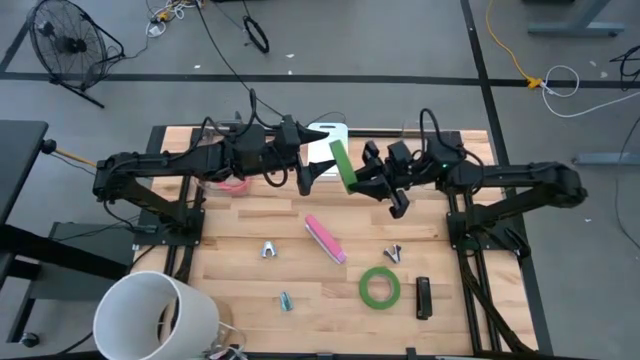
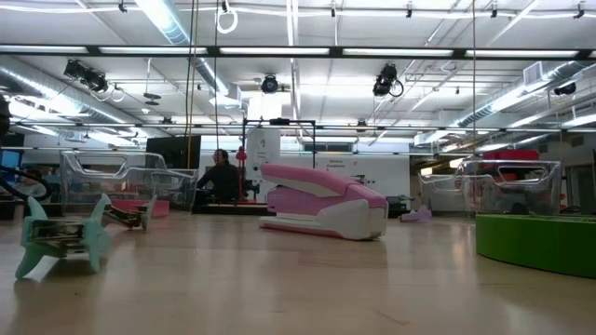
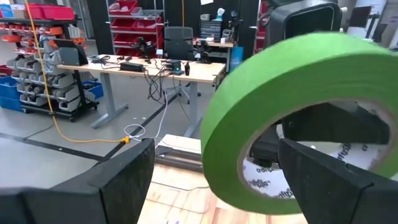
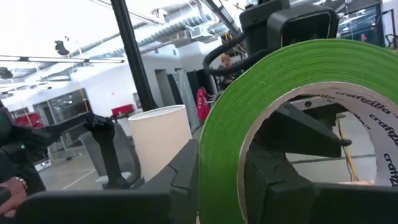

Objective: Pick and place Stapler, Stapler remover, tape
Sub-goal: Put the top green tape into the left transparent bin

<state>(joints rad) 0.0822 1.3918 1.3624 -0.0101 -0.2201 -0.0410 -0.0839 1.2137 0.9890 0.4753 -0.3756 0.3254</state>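
The light wooden plank table [image 1: 250, 300] lies under both dark arms, which meet above its far middle part. A big white cylinder bucket [image 1: 155, 315] stands at the near left corner, well apart from both claws.

The right gripper [image 1: 358, 180] holds a green ring of tape [image 1: 344, 165] on edge in the air, its fingers closed on the ring's band; in the right wrist view the ring [image 4: 249, 124] fills the picture right in front of that claw. The left gripper [image 1: 312, 172] is just beside the same ring, on its other side, with its fingers spread wide and not touching it. In the left wrist view one dark finger [image 3: 118, 180] stands on each side and the ring [image 3: 261, 106] hangs between them, a little ahead.

On the table, toward the near edge from both claws, lies a pink and white stapler [image 1: 325, 239], almost below the gap between them. A second green tape ring [image 1: 380, 287] lies flat further toward the near edge, under the right gripper's side. A red-pink tape ring [image 1: 232, 184] lies under the left arm, partly hidden. A small black stapler-like object [image 1: 423, 298] lies beside the flat green ring. A teal and metal staple remover [image 2: 60, 237] lies near the left gripper's side of the stapler.
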